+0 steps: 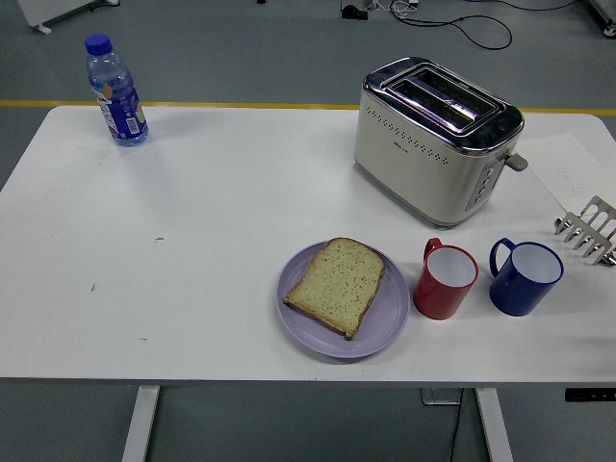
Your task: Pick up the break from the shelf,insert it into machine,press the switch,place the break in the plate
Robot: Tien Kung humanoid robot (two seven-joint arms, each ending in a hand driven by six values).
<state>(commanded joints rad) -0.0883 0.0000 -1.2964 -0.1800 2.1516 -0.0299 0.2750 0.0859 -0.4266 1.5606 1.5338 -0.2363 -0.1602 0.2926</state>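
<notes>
Bread slice (337, 284) flat on purple plate (390, 332) | no robot hand visible, state unknown | toaster (433, 140) slots seemingly empty | we'd finish clear.

This looks like a lab or test hall set up with kitchen props, not a real kitchen. A plain white bench (192, 241) on bare metal legs fills most of the frame, standing on a grey industrial floor (241, 48) with a yellow line (192, 104) painted across it just behind the bench's far edge. At the top centre and right, black cables (462, 24) lie loose on that floor. In the upper left corner sits the edge of some white equipment (58, 10). The toaster (433, 140), plate (380, 322), mugs (445, 281) and water bottle (115, 91) stand spaced apart like staged test items.
</notes>
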